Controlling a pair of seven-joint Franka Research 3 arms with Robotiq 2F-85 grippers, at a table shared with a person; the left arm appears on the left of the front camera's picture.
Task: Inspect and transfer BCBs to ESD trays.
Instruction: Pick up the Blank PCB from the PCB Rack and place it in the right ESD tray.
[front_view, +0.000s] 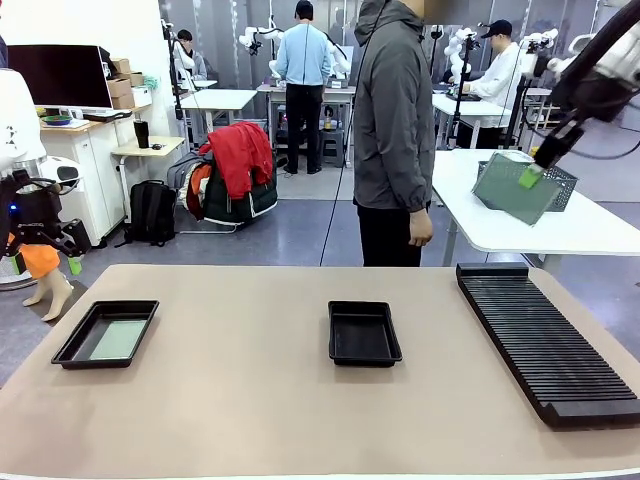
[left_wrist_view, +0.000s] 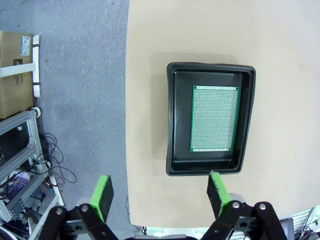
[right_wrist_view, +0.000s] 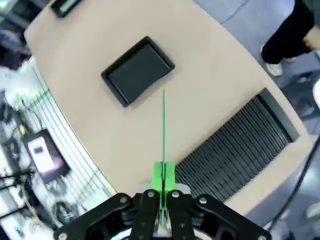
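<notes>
At the far left, the left end effector hangs above the bench's left edge with its green pads spread wide apart and nothing between them. Just ahead of it, the left ESD tray lies flat on the bench. One BCB rests flat on this tray's floor, set toward one side wall, so that tray looks served.

Near the middle of the bench sits the centre ESD tray, its black floor bare. The person stands just beyond it at the far side, arm hanging and taking no part.

On the right, the long slotted rack lies along the bench with no boards showing in its slots. High above it, the right end effector is pressed together on a second BCB, pinching it by one edge. In the right wrist view this board appears edge-on as a thin green line running out from the pads.

The step in hand appears to be moving the second board, held up in the air well clear of the bench. The next move likely calls for carrying it across and down to the centre tray, turning it to lie flat within the rim, and only then parting the pads.
</notes>
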